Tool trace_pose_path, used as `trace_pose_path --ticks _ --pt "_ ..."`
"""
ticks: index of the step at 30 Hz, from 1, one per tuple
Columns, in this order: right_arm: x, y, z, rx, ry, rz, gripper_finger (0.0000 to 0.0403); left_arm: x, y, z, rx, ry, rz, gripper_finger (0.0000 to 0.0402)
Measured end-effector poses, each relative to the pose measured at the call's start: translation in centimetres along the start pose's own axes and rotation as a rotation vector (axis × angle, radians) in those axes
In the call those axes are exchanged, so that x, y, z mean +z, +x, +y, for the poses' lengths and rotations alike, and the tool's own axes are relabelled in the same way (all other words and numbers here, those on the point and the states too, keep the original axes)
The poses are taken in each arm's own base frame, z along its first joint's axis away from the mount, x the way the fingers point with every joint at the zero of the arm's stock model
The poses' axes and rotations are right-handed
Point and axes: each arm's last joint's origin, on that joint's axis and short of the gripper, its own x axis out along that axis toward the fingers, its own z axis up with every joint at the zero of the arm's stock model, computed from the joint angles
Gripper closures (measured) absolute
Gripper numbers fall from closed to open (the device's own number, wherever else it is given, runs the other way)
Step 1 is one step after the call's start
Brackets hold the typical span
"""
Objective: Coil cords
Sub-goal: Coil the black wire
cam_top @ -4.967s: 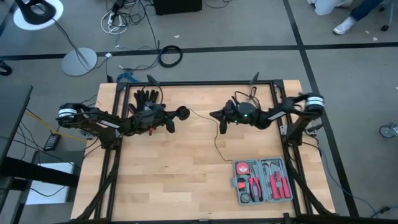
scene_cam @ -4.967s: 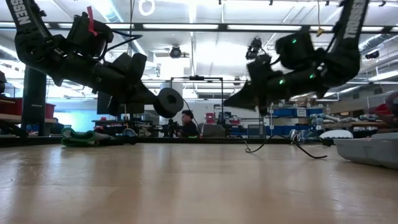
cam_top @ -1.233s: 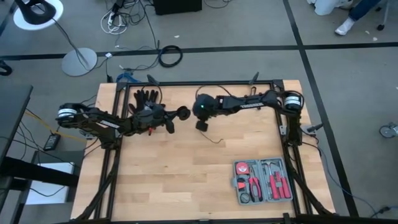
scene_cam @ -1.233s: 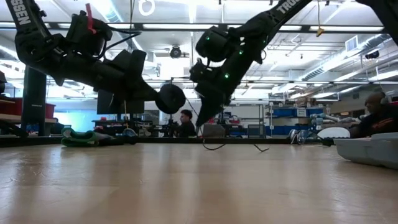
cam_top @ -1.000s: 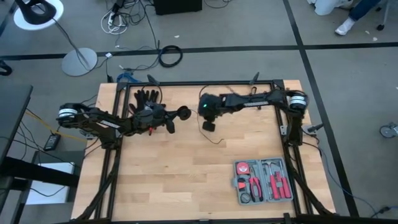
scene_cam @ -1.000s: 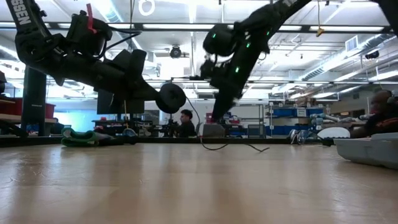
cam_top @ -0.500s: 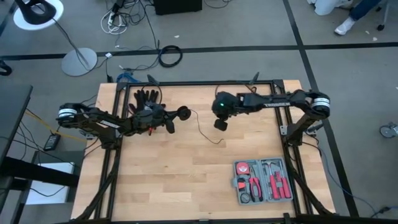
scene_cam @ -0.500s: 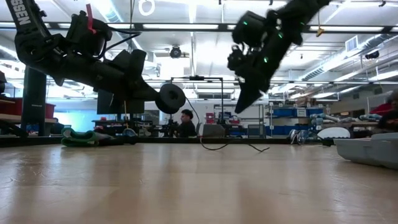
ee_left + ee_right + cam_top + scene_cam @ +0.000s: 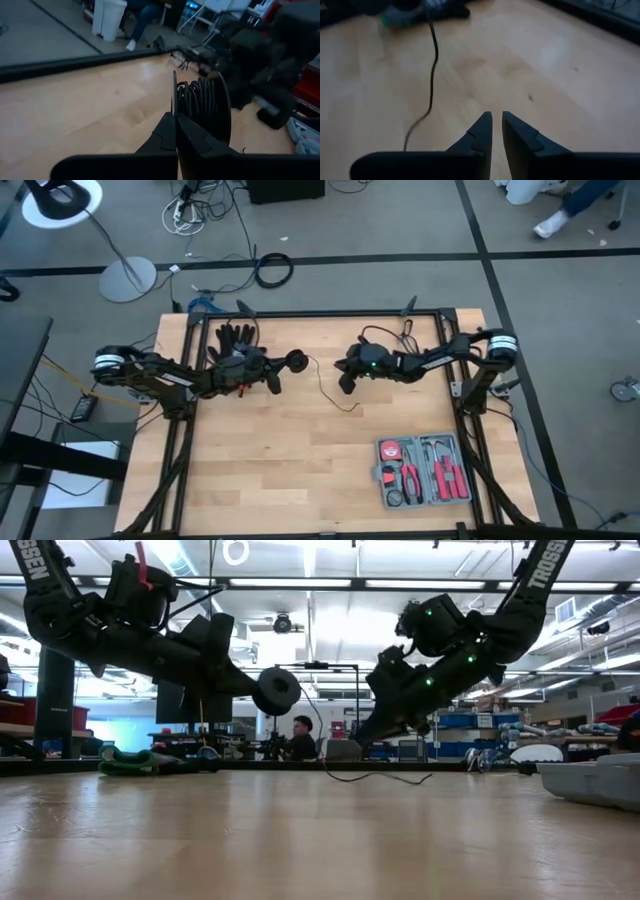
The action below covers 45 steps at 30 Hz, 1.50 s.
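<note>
The thin wire (image 9: 322, 385) is too small to follow all the way. The glove (image 9: 236, 336) near the table's (image 9: 270, 470) back edge is partly hidden by the left arm.

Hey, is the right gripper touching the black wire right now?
Apart. In the right wrist view, the right gripper has a narrow empty gap between its fingers, and the wire lies on the table ahead of them.

The pale wooden desk (image 9: 250, 470) has a black metal frame. On it: thin black wire (image 9: 322, 388), grey tool case (image 9: 425, 472) holding red-handled tools.
</note>
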Motion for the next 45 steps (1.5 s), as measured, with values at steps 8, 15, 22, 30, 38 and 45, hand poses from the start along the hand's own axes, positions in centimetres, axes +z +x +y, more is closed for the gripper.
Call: trace_pose_path --ticks 8,15,22,30,38,45 --pt "0.4 0.2 0.1 0.005 0.002 -0.022 0.036 0.3 0.0 -0.1 -0.014 0.016 -0.024 0.0401" --pt "0.4 0.1 0.8 0.028 -0.028 -0.042 0.0353 0.3 0.0 -0.1 -0.015 0.016 -0.026 0.0401" --pt "0.0 -0.2 2.3 0.072 -0.157 -0.039 0.0307 0.3 0.0 -0.2 -0.017 0.017 -0.03 0.0401" --pt "-1.5 1.2 3.2 0.098 -0.097 -0.033 0.0273 0.6 0.0 -0.3 -0.026 0.008 -0.056 0.0401" --pt "-1.3 2.5 3.9 0.131 -0.083 -0.026 0.0275 0.6 0.0 -0.3 -0.027 0.007 -0.059 0.0402" --pt "-1.4 2.5 3.9 0.175 -0.026 0.001 0.0275 0.7 0.0 -0.2 -0.008 0.024 -0.073 0.0401"
